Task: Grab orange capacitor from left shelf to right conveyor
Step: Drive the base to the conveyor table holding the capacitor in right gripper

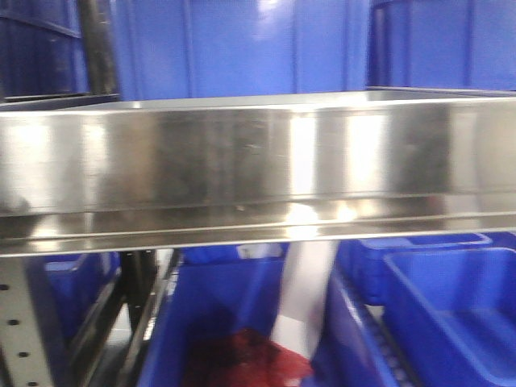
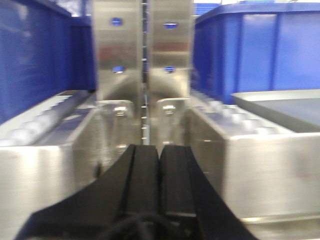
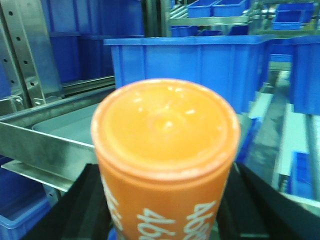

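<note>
Looks like a warehouse or factory parts store to me. The giveaway is the wide brushed stainless-steel shelf with the shiny front lip (image 1: 258, 161). Deep blue plastic bins (image 1: 242, 48) sit packed behind and above it, and open blue plastic tubs (image 1: 451, 314) sit below it. A perforated grey metal upright (image 1: 20, 339) stands under its left end. More small blue crates on steel racking (image 3: 210, 7) line up well beyond it.

Tall blue plastic bins (image 1: 242, 48) stood along the back in the front view. Lower blue bins (image 1: 451, 314) sat underneath, and one open bin (image 1: 201, 314) held a red heap (image 1: 242, 363) (too blurred to name). In the right wrist view, a wide blue bin (image 3: 200, 65) rose behind a shallow silver tray (image 3: 65, 127).
</note>
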Tool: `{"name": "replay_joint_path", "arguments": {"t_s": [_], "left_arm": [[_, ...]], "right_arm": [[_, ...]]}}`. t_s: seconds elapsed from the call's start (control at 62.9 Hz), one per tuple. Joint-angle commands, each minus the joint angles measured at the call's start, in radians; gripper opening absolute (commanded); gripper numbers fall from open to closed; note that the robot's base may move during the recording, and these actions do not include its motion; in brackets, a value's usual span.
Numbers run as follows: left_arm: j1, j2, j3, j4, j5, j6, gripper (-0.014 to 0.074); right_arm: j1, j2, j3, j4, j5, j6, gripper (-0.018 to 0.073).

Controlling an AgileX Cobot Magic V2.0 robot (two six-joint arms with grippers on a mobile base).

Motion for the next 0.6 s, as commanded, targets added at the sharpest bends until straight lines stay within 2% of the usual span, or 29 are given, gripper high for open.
{"name": "replay_joint_path", "arguments": {"t_s": [0.0, 0.588], "left_arm": [[-0.004, 0.010, -0.008, -0.005, -0.084, 0.000, -0.0105], [-0.004, 0.010, -0.008, -0.005, -0.084, 0.000, -0.0105]], "right_arm": [[-0.003, 0.021, -0.033, -0.024, -0.086, -0.010, 0.0057], [-0.003, 0.021, -0.033, -0.024, -0.086, -0.010, 0.0057]]}}
